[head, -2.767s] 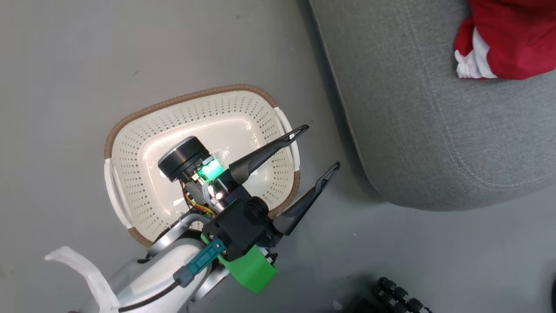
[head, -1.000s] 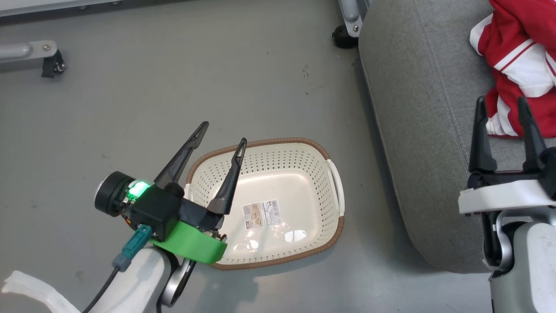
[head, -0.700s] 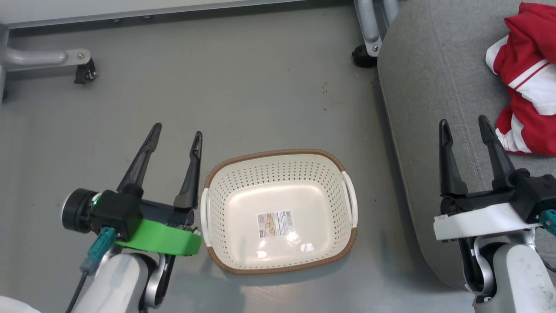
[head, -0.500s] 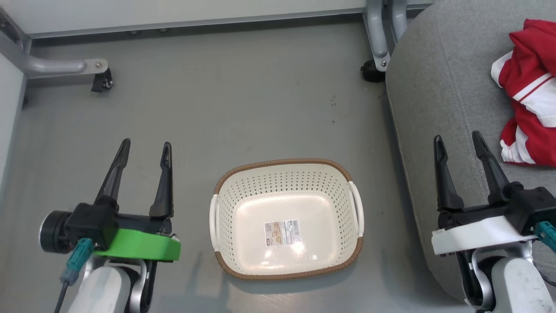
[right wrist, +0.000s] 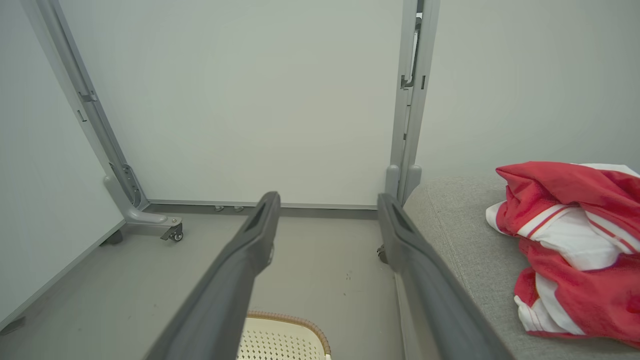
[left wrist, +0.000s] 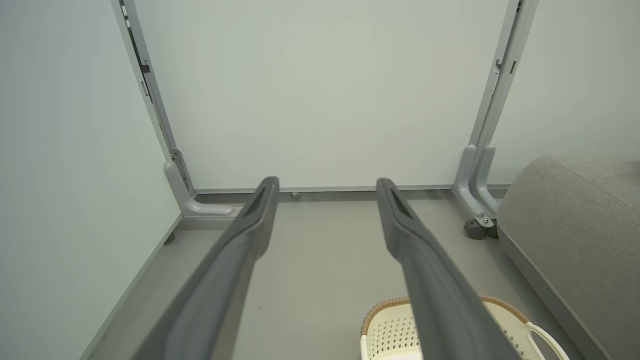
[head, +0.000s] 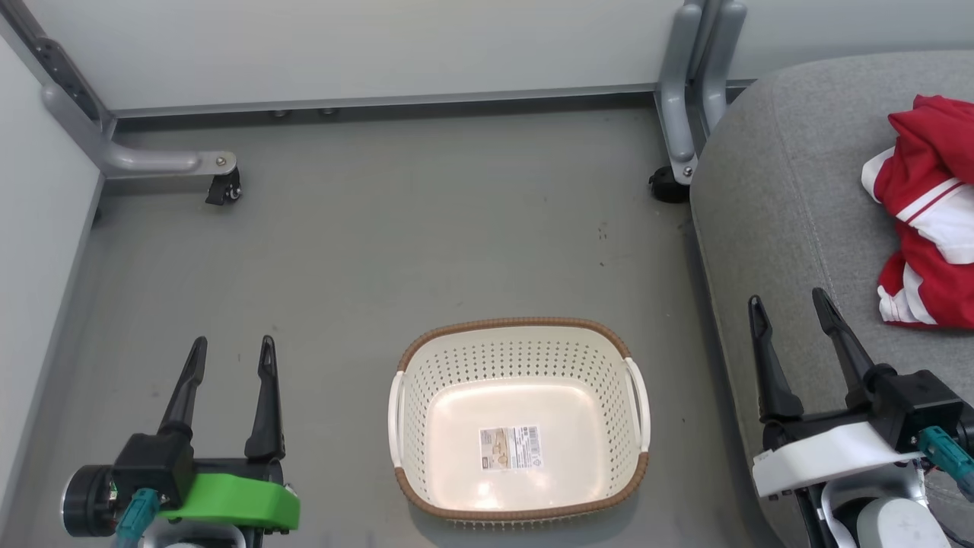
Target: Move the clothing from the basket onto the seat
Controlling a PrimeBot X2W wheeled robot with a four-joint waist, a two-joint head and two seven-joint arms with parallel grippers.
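Floor: we see bare grey floor [head: 426, 243] closed in by pale panels [head: 380, 46] at the back and left. A wheeled frame leg [head: 163, 161] and an upright post [head: 696, 84] stand at its far corners.
Left fingers: our left gripper [head: 233, 344] is spread wide with nothing between its fingers, over open floor left of the basket [head: 517, 323].
Right fingers: our right gripper [head: 787, 298] is spread wide too, holding nothing, over the rounded left edge of the seat [head: 768, 190].
Basket: on the floor between both grippers, apart from each, with its label [head: 510, 447] showing on the bare bottom.
Clothing: the clothing [head: 928, 251] lies bunched on the seat, beyond our right gripper and apart from it, cut by the head view's right edge.

Dark jaws, green collar [head: 228, 508], white collar [head: 825, 457]
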